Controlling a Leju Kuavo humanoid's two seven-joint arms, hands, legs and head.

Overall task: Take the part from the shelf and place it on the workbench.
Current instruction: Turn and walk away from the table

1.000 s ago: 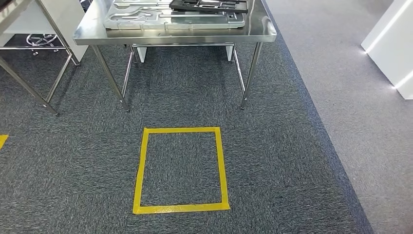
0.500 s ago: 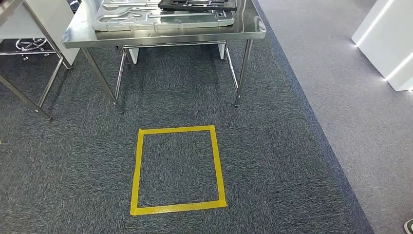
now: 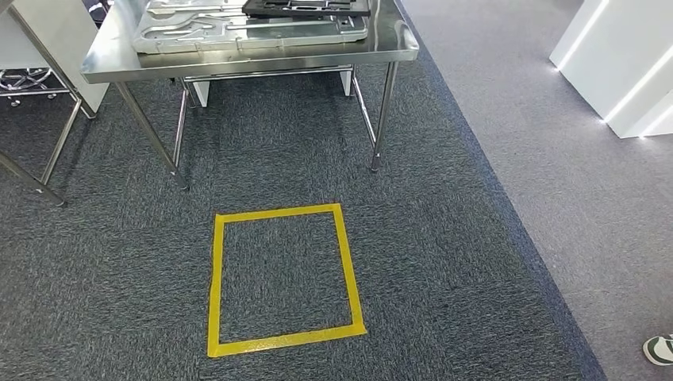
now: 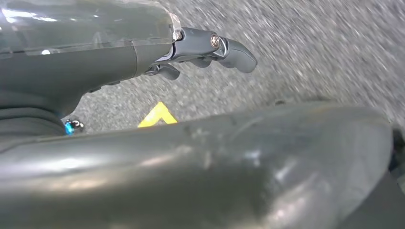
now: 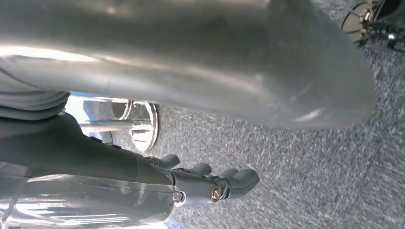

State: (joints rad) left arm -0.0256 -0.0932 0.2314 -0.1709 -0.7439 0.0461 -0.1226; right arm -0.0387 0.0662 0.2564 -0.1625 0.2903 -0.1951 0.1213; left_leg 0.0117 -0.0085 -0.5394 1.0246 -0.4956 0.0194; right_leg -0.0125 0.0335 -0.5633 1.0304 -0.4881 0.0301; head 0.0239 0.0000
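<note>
1. Head view: the camera is looking down at dark carpet with a yellow tape square marked on it. Just beyond the square a steel table is standing, carrying a silver stamped metal panel with a black frame-like piece lying on top of it. A second steel frame is standing at the left, white cabinets are glowing at the right, and a person's shoe is showing at the lower right corner. I cannot tell whether this table is the shelf or the workbench, so which item is the part to fetch is a judgement; the metal panel looks the likeliest.

2. Left wrist view: the left hand is hanging over the carpet, holding nothing, its dark fingers bent slightly and not closed. A corner of yellow tape is showing beneath it.

3. Right wrist view: the right hand is likewise hanging empty above the carpet, fingers loosely curled but not closed. A shiny round base is showing near it.

4. Judgement on the step in hand: the robot seems to be turning to the right on the spot. To do this well, it should be planting both feet inside the tape square, squaring up to the table edge, and raising the arms only once it is standing steady.
</note>
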